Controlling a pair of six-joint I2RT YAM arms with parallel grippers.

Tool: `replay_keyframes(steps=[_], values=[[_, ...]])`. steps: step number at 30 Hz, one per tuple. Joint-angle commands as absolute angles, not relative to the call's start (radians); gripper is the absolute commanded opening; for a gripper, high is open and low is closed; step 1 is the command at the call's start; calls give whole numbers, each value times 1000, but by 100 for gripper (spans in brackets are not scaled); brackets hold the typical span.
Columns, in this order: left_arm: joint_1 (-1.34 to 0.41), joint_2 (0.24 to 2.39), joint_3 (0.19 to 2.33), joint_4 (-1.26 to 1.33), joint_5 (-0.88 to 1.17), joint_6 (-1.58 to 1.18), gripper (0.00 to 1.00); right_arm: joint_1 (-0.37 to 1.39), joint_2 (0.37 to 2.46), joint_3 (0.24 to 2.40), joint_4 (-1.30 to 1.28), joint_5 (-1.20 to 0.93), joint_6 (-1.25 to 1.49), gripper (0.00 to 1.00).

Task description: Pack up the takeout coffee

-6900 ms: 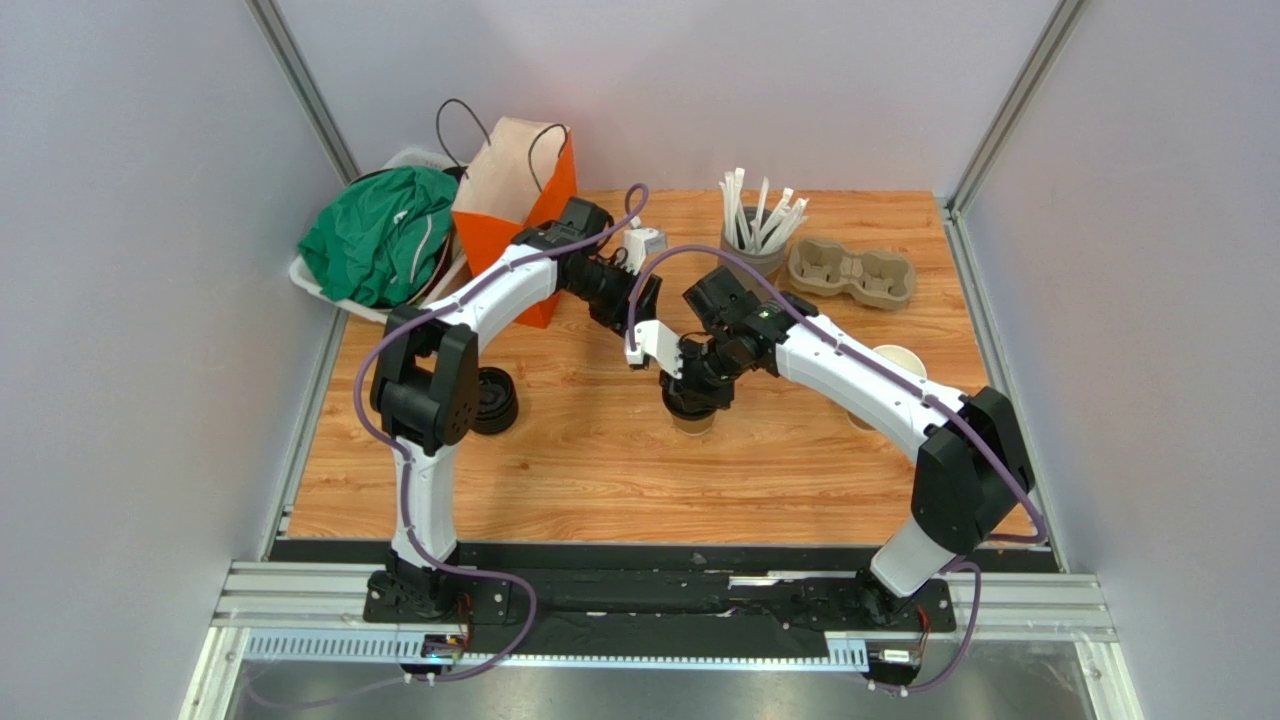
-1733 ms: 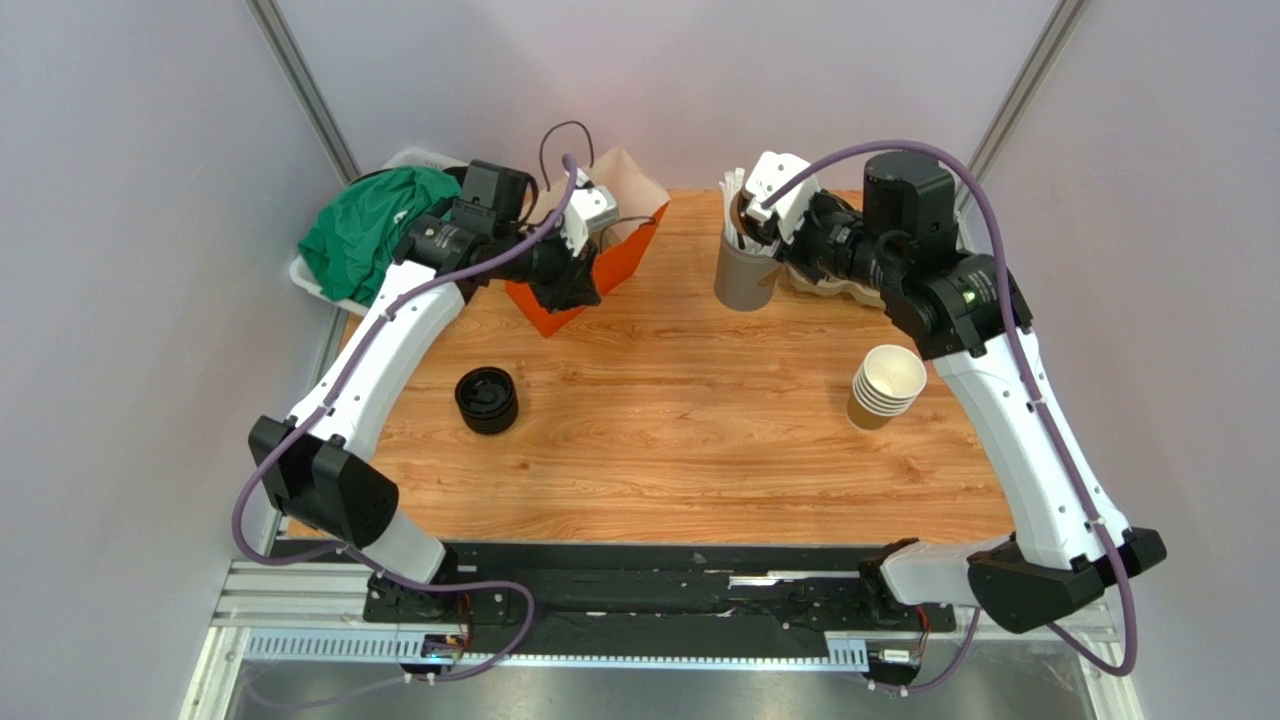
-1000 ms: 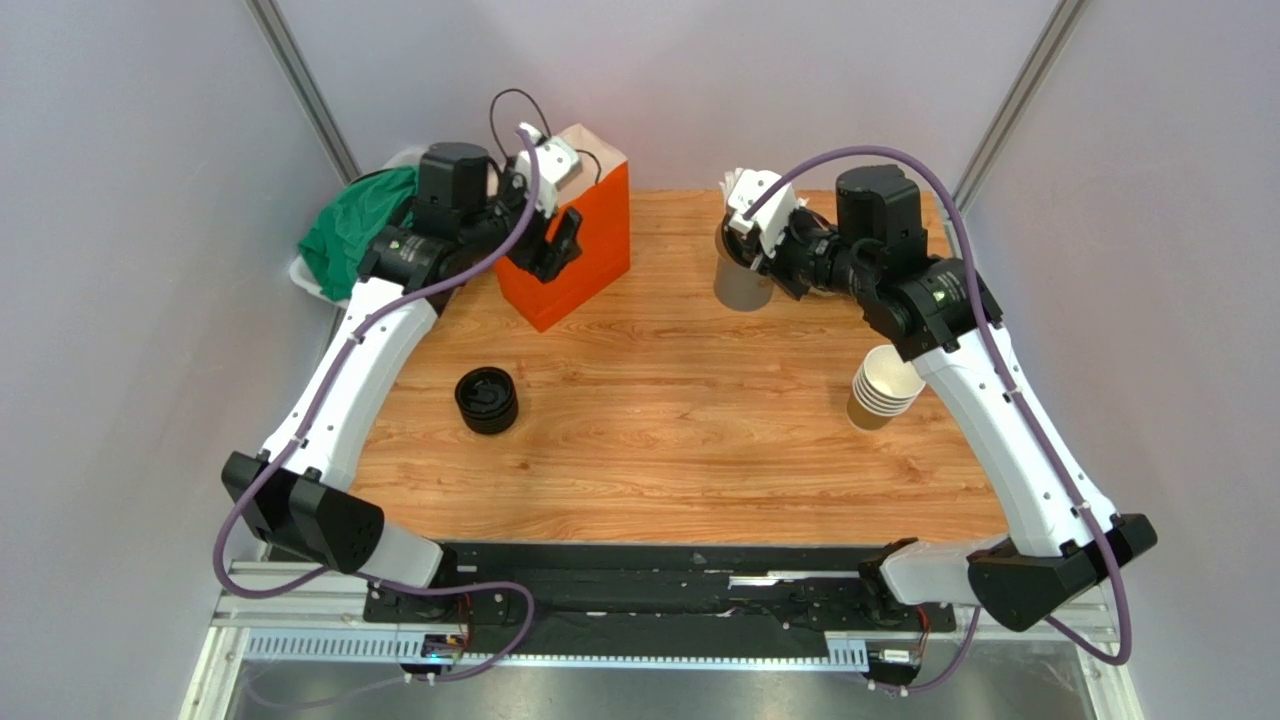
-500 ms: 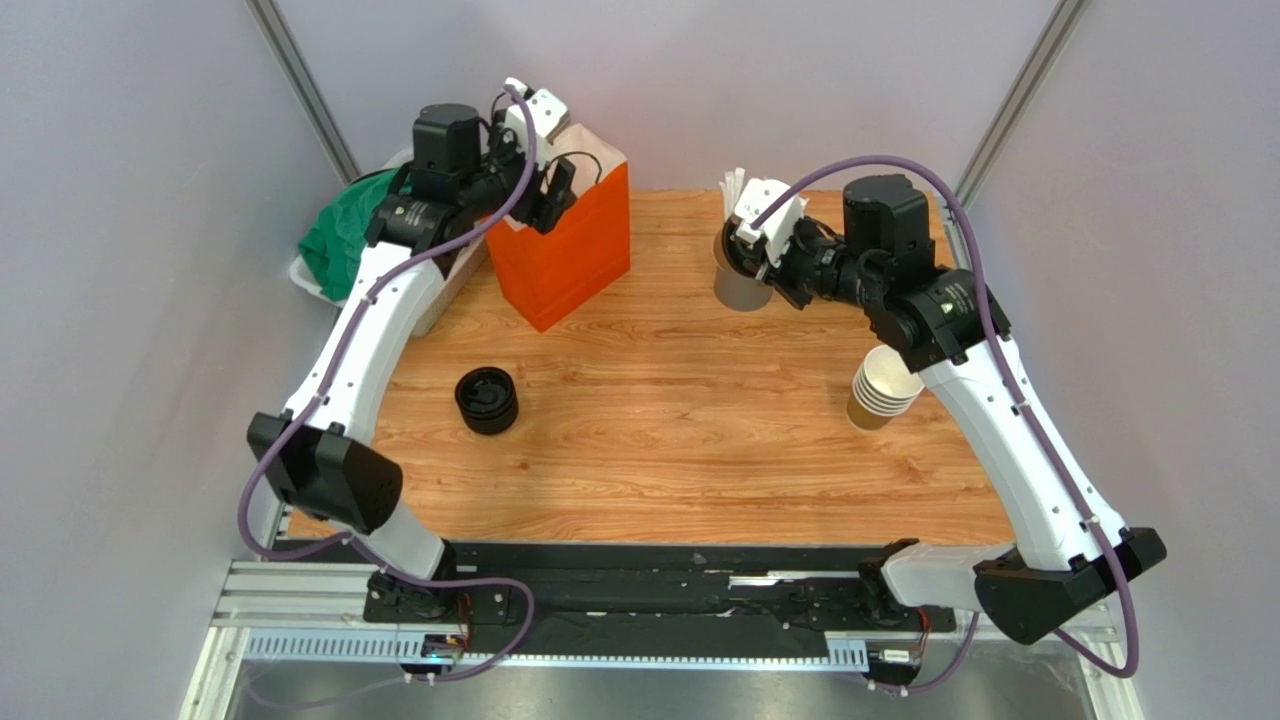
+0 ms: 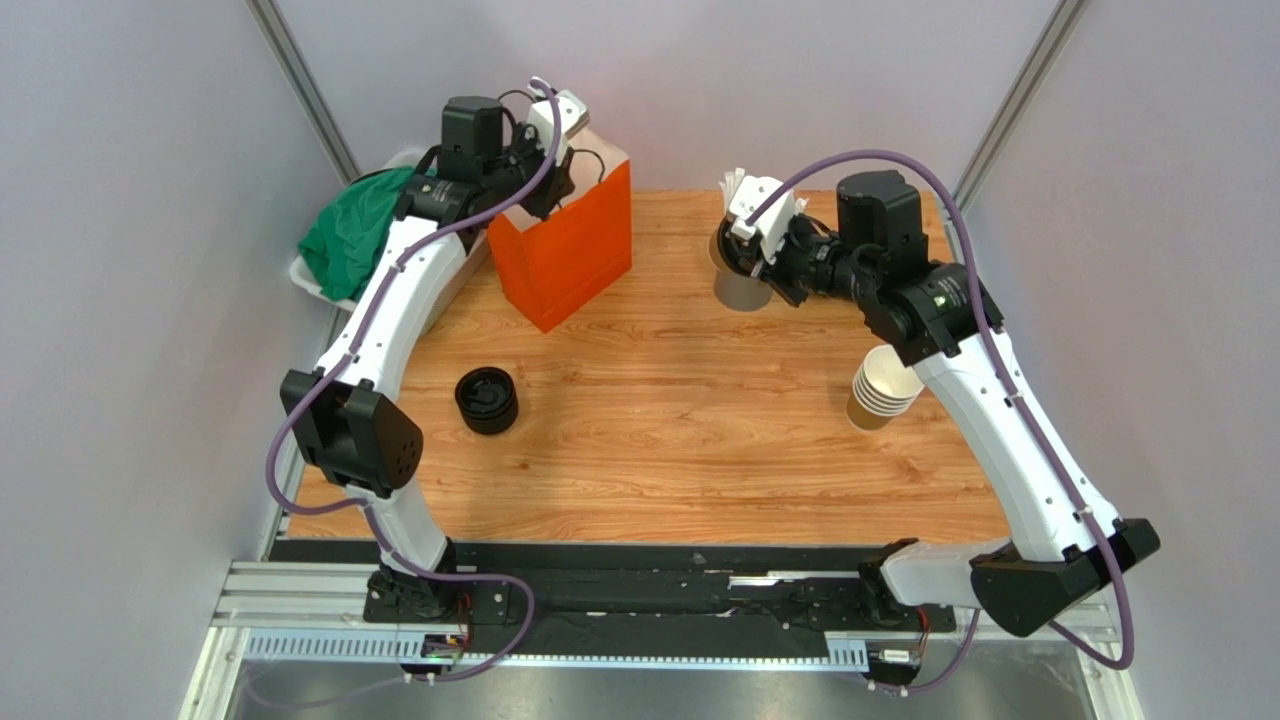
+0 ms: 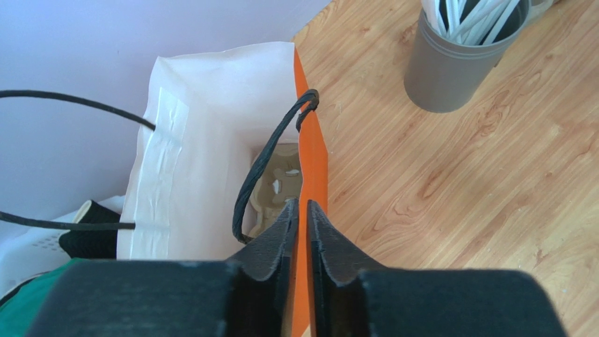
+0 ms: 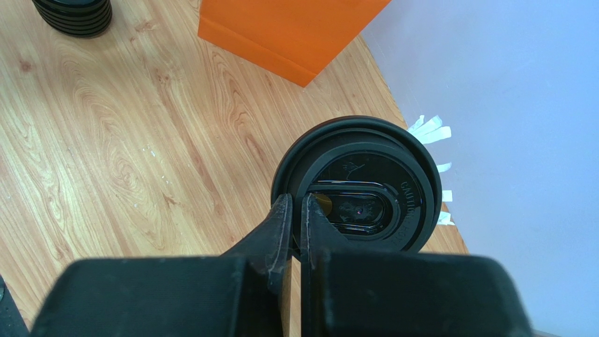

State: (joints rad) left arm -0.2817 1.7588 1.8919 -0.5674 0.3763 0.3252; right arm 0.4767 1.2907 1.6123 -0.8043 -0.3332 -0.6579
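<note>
Two claws pinched things: left claw [image 6: 300, 206] nipped the orange bag [image 6: 314, 158] at its rim, upper left; right claw [image 7: 295, 201] gripped the black lid [image 7: 369, 151].

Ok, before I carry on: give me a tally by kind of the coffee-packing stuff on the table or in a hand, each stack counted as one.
Orange paper bag: 1
Cardboard carrier, inside the bag: 1
Takeout coffee, only its lid showing, in the right hand: 1
Stack of tan cups: 1
Stack of black lids: 1
Grey cup of straws: 1
Total: 6
</note>
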Motion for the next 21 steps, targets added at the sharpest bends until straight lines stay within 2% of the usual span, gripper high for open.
replay_keyframes(steps=[1, 6, 13, 14, 16, 17, 18, 21], values=[[-284, 1700, 1925, -557, 437, 324, 13, 482, 1316, 1681, -773, -357, -647, 0], [-284, 1674, 1914, -572, 477, 302, 0, 483, 1341, 1738, -784, -374, -627, 0], [-291, 1625, 1867, -568, 482, 311, 1, 482, 1376, 1822, -793, -345, -607, 0], [-291, 1617, 1861, -557, 470, 311, 19, 482, 1379, 1831, -796, -344, -609, 0], [-291, 1597, 1855, -522, 434, 318, 42, 482, 1382, 1835, -807, -347, -612, 0], [-290, 1594, 1864, -519, 425, 318, 61, 482, 1382, 1836, -804, -347, -612, 0], [-290, 1594, 1876, -518, 411, 314, 67, 482, 1384, 1836, -810, -348, -614, 0], [-288, 1606, 1917, -522, 374, 314, 75, 482, 1378, 1829, -811, -341, -617, 0]])
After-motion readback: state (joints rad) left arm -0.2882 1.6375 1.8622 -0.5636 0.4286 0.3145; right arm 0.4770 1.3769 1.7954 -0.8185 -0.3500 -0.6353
